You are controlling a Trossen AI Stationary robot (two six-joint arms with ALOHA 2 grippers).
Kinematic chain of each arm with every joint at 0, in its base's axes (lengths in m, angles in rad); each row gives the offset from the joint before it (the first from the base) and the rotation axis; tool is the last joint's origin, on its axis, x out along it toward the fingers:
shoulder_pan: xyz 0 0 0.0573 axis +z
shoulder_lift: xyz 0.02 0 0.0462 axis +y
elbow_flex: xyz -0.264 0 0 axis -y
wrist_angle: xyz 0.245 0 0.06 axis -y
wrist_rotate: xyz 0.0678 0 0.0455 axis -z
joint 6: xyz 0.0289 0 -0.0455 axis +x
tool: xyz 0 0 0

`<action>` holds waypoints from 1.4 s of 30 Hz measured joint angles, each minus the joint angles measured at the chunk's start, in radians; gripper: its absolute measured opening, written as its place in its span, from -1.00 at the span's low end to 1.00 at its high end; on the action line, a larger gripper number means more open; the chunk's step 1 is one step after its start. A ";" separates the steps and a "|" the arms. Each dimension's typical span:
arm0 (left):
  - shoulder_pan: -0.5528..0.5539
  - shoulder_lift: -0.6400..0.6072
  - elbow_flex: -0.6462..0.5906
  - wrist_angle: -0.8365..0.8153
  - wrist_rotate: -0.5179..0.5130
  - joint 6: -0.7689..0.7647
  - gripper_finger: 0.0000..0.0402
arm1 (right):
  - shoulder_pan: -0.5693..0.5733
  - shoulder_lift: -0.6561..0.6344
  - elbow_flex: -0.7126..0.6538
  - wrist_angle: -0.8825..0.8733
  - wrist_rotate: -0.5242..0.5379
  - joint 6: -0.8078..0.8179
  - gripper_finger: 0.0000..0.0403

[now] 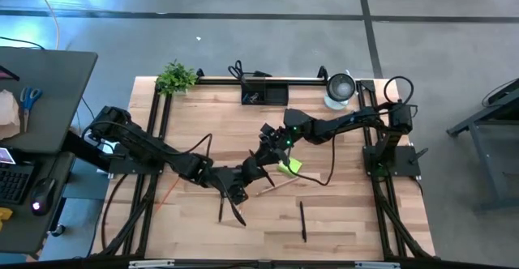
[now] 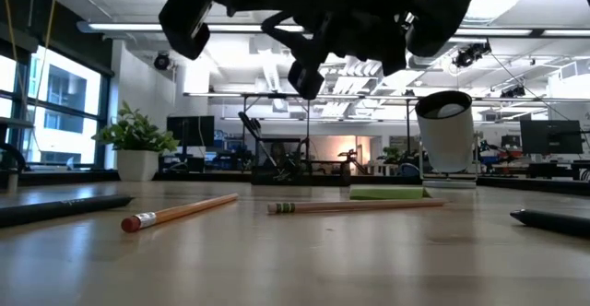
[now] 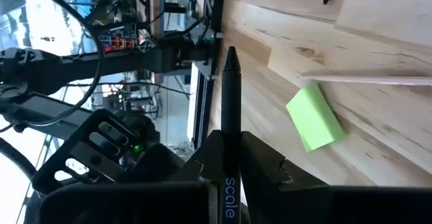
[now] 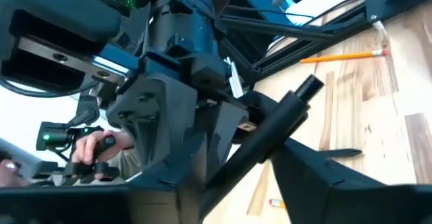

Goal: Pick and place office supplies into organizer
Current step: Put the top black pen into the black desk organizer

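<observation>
Black pen (image 3: 231,116) between both arms' jaws (above the wooden table (image 1: 340,220))

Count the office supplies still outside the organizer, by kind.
Black pens: 3, one in the left pincer, two lying loose
Pencils: 3, two orange and one wooden
Lime-green sticky-note pad: 1
Total: 7

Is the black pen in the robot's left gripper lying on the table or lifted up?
Lifted up. The left gripper has its jaws shut on the black pen, which points out above the table, clear of the green sticky-note pad.
</observation>
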 joint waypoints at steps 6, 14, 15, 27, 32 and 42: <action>0.000 0.002 0.000 -0.018 0.001 -0.001 -0.90 | 0.000 0.000 0.000 0.002 -0.030 -0.025 -0.62; 0.000 0.000 0.000 -0.007 0.025 -0.187 -0.91 | -0.037 0.000 0.000 -0.002 -0.015 -0.104 -0.92; 0.000 0.000 0.000 -0.006 0.020 -0.229 -0.91 | -0.048 0.000 0.000 -0.003 -0.007 -0.108 -0.91; 0.000 -0.001 0.000 -0.058 -0.079 -0.925 -0.91 | -0.256 -0.001 0.000 0.021 0.136 -0.403 -0.89; 0.000 -0.003 -0.001 -0.187 -0.124 -1.202 -0.91 | -0.365 -0.001 0.000 0.048 0.293 -0.543 -0.80; 0.034 -0.002 -0.248 0.319 0.187 -1.211 -0.93 | -0.520 -0.001 0.174 -0.018 0.243 -0.612 -0.90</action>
